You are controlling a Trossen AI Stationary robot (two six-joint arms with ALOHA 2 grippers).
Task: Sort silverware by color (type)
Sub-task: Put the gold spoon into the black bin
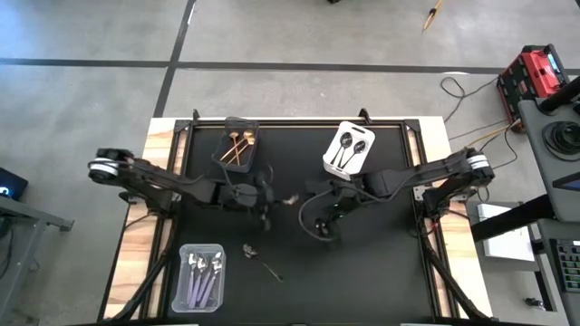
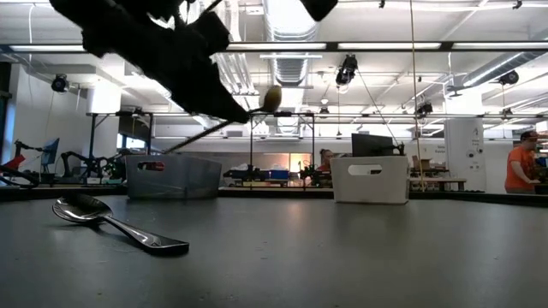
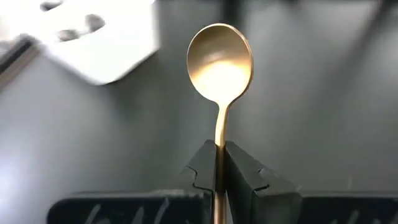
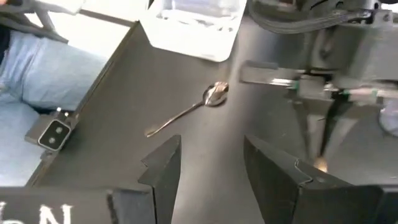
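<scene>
Left hand (image 3: 219, 171) is clenched on the handle of a gold spoon (image 3: 219, 65), held in the air above the middle of the tabletop (image 1: 381, 263), bowl pointing away from the fingers. Right hand (image 4: 208, 171) hangs just beside it, on the side toward the white bin (image 1: 350, 149), with its fingers spread apart and nothing between them.

Taking the dark bin (image 1: 237, 145) at the far edge as the landmark: it holds a few more gold spoons, and the white bin stands to its right along the same far edge, with dark spoons (image 1: 348, 145) lying in it. Well toward the near edge from the dark bin sits the clear bin (image 1: 183, 272), holding lilac-handled spoons (image 1: 205, 276). Between the clear bin and the two hands, a dark grey spoon (image 1: 261, 260) lies flat on the black mat; the low view shows it bowl up (image 2: 116, 221), handle pointing toward the camera.
</scene>
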